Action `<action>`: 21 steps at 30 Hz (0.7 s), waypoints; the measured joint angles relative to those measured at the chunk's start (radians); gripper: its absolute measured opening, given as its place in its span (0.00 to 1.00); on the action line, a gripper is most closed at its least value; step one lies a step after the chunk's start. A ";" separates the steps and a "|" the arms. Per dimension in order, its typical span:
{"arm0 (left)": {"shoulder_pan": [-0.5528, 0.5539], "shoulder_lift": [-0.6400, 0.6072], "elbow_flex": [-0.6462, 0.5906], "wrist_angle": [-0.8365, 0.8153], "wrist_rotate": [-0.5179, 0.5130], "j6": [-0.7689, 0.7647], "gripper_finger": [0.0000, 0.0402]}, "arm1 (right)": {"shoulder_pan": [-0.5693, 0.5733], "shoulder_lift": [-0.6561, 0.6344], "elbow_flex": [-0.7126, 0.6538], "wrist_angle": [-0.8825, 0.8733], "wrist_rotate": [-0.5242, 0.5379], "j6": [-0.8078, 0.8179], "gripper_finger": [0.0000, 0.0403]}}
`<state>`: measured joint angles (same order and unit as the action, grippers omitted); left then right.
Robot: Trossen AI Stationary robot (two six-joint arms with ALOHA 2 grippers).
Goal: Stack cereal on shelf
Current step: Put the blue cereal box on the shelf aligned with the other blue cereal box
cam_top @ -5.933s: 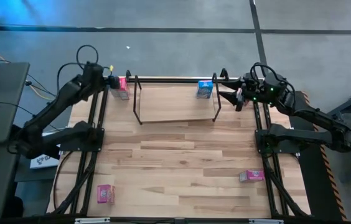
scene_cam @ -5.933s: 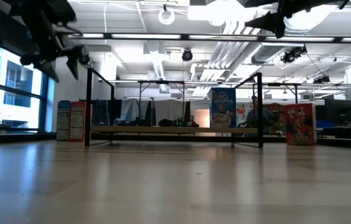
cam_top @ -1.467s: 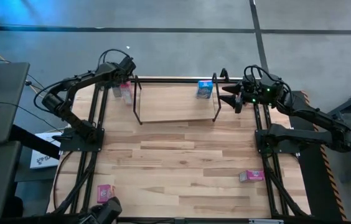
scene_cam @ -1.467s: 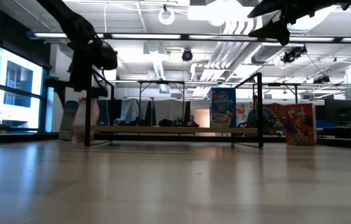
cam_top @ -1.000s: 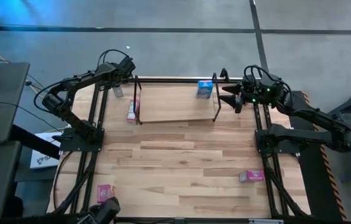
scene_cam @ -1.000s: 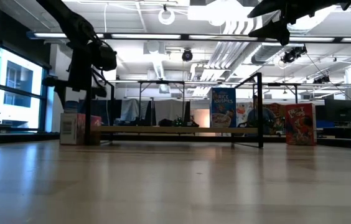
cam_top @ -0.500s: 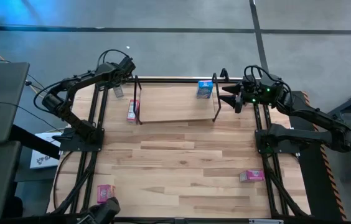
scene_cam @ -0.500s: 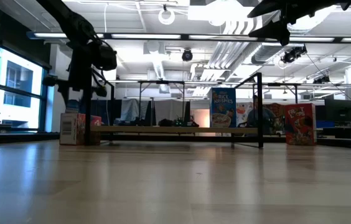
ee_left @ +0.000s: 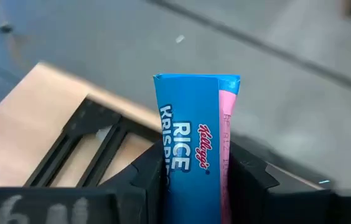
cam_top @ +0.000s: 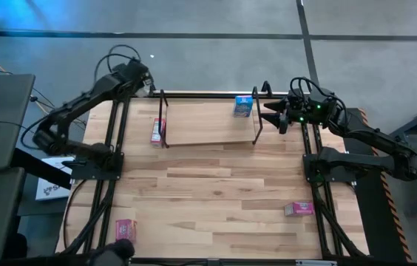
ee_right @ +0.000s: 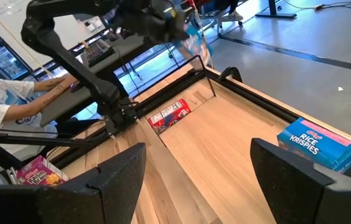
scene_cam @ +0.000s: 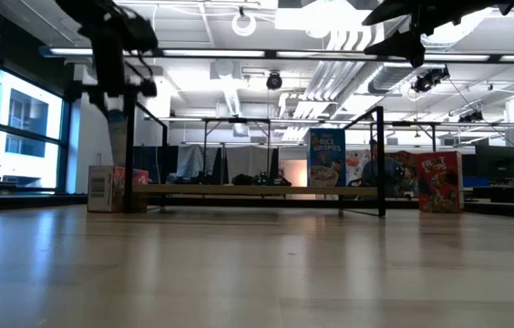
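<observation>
Lifted since 0.5 s ago, a Rice Krispies box (ee_left: 194,146) is held upright between the clenched left gripper (ee_left: 195,186) jaws, long axis pointing away from the wrist; the shelf (cam_top: 208,137) lies beside.

Table (cam_top: 216,199): pale wood planks with a smooth, slightly glossy finish that mirrors the room in the low view. Shelf (cam_top: 208,133): thin matt black metal wire frame around a light wooden board. Blue cereal box (ee_left: 194,149), between the matt black fingers of the left gripper (ee_left: 194,177): smooth printed cardboard, faint sheen. Red cereal box (cam_top: 156,131), against the shelf's left frame: printed cardboard.
</observation>
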<state>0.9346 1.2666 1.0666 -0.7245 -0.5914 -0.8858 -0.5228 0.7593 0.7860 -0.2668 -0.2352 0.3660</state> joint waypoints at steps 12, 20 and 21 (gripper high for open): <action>-0.141 -0.190 0.186 0.318 0.093 0.352 0.29 | 0.000 0.000 0.000 0.001 0.000 -0.003 0.69; -0.400 -0.020 0.370 0.297 0.259 0.564 0.29 | 0.000 0.000 0.000 0.001 0.000 -0.006 0.69; -0.433 0.006 0.381 0.290 0.298 0.584 0.29 | 0.000 0.000 0.000 0.001 0.000 -0.006 0.69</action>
<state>0.5014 1.2729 1.4471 -0.4341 -0.2936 -0.3022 -0.5226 0.7593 0.7860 -0.2657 -0.2348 0.3599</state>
